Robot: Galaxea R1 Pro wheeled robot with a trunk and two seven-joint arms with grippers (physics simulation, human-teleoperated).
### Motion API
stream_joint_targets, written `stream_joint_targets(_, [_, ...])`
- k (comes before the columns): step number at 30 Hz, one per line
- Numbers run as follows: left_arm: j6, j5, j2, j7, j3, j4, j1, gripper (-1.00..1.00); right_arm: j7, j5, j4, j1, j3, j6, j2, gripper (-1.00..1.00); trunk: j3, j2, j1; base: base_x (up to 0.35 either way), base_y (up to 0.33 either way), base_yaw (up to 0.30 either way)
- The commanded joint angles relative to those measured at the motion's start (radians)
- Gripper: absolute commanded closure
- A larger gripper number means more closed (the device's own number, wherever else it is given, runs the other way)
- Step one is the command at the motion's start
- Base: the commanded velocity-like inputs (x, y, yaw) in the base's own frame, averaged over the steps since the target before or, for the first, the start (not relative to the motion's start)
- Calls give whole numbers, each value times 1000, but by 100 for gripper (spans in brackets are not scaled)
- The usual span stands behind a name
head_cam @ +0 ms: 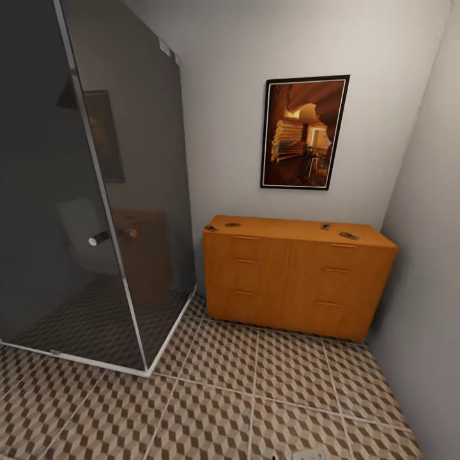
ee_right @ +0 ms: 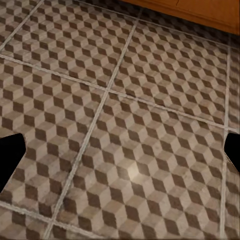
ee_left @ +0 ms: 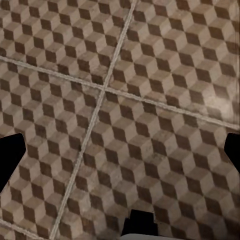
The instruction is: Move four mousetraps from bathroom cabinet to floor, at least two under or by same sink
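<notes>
The orange-brown cabinet [head_cam: 287,281] stands against the far wall, a few tiles ahead in the head view. Several small mousetraps lie on its top: two near the left end [head_cam: 211,228] [head_cam: 232,225] and two toward the right [head_cam: 325,226] [head_cam: 348,235]. All drawers look closed. My left gripper [ee_left: 120,152] hangs open over the cube-patterned bathroom floor [ee_left: 150,100], holding nothing. My right gripper [ee_right: 120,150] is also open above the floor [ee_right: 125,125], with the cabinet's lower edge [ee_right: 200,10] just beyond it. The sink is out of view.
A dark glass-walled shower [head_cam: 96,191] with a metal frame fills the left side, its corner reaching toward the cabinet's left end. A grey wall [head_cam: 428,255] closes the right side. A framed picture [head_cam: 304,133] hangs above the cabinet.
</notes>
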Motion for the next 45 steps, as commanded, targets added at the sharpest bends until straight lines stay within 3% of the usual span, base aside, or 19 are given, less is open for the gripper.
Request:
stream_joint_targets(1, [-3, 1, 0, 1, 2, 0, 0, -100, -10, 10, 1, -1, 4, 0, 0, -100, 0, -1, 0, 0, -186, -208])
stream_joint_targets(19, [-3, 1, 0, 1, 2, 1, 0, -100, -10, 11, 1, -1, 5, 0, 0, -100, 9, -1, 0, 0, -164, -167])
stream_joint_targets(45, [-3, 1, -1, 1, 3, 25, 0, -100, -10, 10, 1, -1, 5, 1, 0, -100, 10, -1, 0, 0, -14, -8])
